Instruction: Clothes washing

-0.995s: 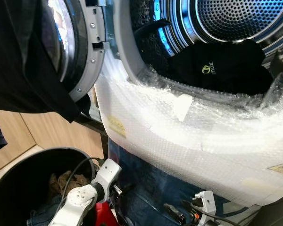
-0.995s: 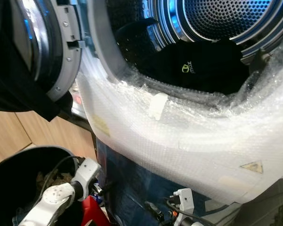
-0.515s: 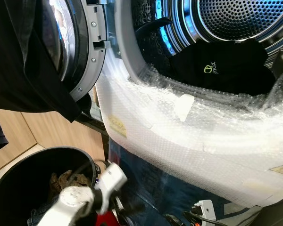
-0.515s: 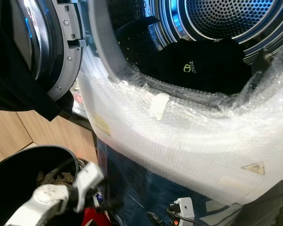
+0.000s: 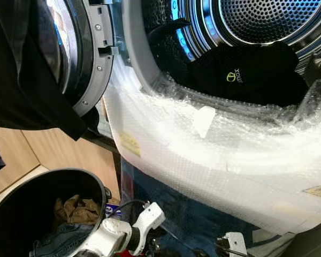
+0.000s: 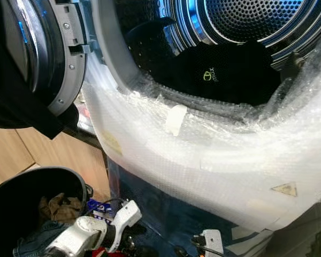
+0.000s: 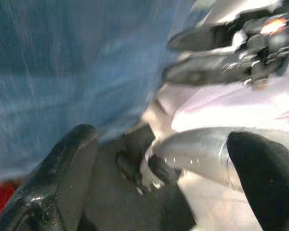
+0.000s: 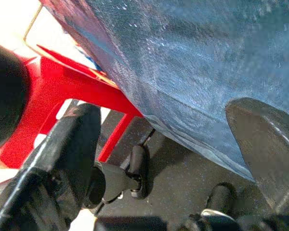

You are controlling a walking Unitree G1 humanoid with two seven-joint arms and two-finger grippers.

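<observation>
washer: drum (image 5: pixel 267 21) open, black garment (image 5: pixel 246 75) with a green logo already inside; bubble wrap (image 5: pixel 203 155) covers the front lip.
door: door (image 5: pixel 85 53) swung open on the left, dark cloth (image 5: pixel 27 69) draped over it.
basket: black basket (image 5: pixel 10 214) low left, brown cloth (image 5: pixel 77 210) and denim (image 5: pixel 59 243) left in it.
step: loading, likely between picks (judgement).
left gripper: left gripper (image 7: pixel 164 178) spread, empty, low beside the basket.
right gripper: right gripper (image 8: pixel 159 163) spread, empty, near the blue panel (image 8: pixel 192 62).
next: reach into the basket, pinch the brown cloth, lift over the rim.
in the way: raised wrapped lip, door cloth.
</observation>
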